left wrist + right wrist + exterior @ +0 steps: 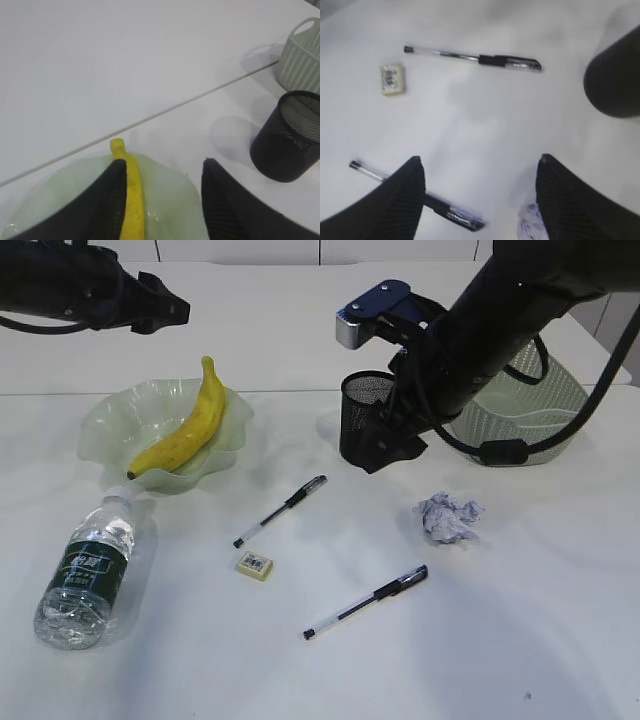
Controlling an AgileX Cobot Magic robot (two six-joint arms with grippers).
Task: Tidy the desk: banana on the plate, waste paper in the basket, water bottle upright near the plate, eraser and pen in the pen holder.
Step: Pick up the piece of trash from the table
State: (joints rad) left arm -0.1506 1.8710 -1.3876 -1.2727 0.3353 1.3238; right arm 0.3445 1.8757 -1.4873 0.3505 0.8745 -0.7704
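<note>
A yellow banana (pixel 185 430) lies on the pale green wavy plate (pixel 100 425). The water bottle (pixel 90 575) lies on its side in front of the plate. Two black pens (pixel 282 510) (pixel 368 601), a small eraser (pixel 254 565) and a ball of waste paper (pixel 450 517) lie on the table. My left gripper (pixel 162 172) hangs open over the plate (pixel 170 205), with the banana (pixel 132 200) beside its left finger. My right gripper (pixel 480 165) is open and empty above the table between a pen (pixel 450 212) and the waste paper (pixel 530 222).
The black mesh pen holder (pixel 365 415) stands behind my right gripper (pixel 385 452), partly hidden by the arm. The pale green woven basket (pixel 530 405) sits at the back right. A seam between two tabletops (pixel 175 107) runs behind the plate.
</note>
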